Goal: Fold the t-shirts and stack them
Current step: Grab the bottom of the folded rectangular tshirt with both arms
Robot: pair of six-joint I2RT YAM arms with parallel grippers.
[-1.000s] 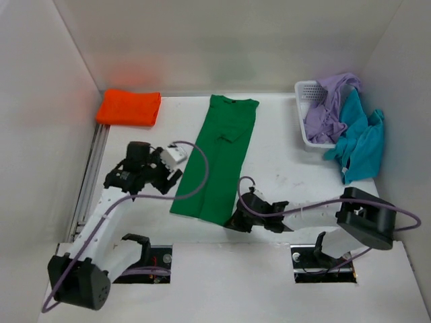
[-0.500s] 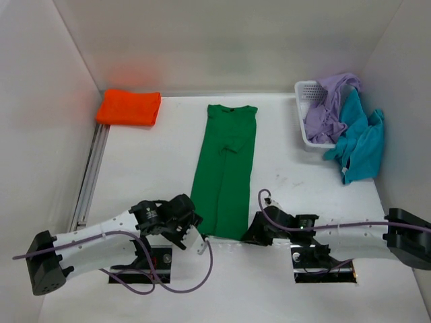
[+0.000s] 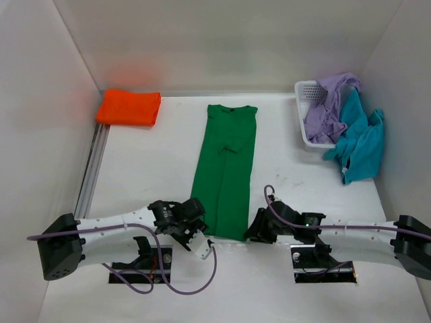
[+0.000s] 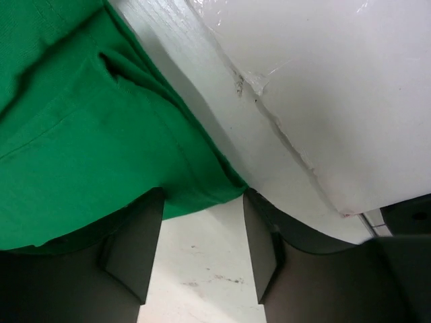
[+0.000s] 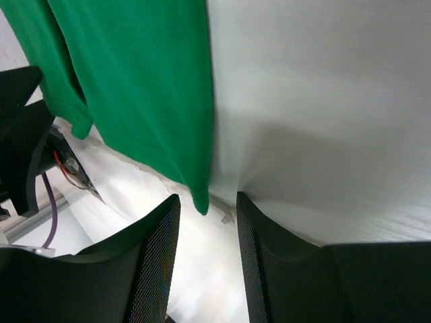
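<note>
The dark green t-shirt (image 3: pixel 225 168) lies flat as a long narrow strip down the table's middle, collar at the far end. My left gripper (image 3: pixel 197 229) is open at its near left corner. In the left wrist view the green hem (image 4: pixel 101 134) reaches just between the open fingertips of that gripper (image 4: pixel 202 202). My right gripper (image 3: pixel 256 232) is open at the near right corner, and the green corner tip (image 5: pixel 201 202) hangs between its fingers (image 5: pixel 207 202). The orange t-shirt (image 3: pixel 128 108) lies folded at the far left. The lavender t-shirt (image 3: pixel 328 104) and the teal t-shirt (image 3: pixel 360 138) drape over the basket.
The white mesh basket (image 3: pixel 304 91) stands at the far right by the wall. A metal rail (image 3: pixel 91 171) runs along the table's left edge. White walls close in the left, back and right sides. The table's near edge (image 3: pixel 222 243) lies just behind both grippers.
The green shirt, slanted a second ago, now lies straight with its near end further right. My left arm swung from mid-left to the near hem. Both grippers shifted slightly in the last half second.
</note>
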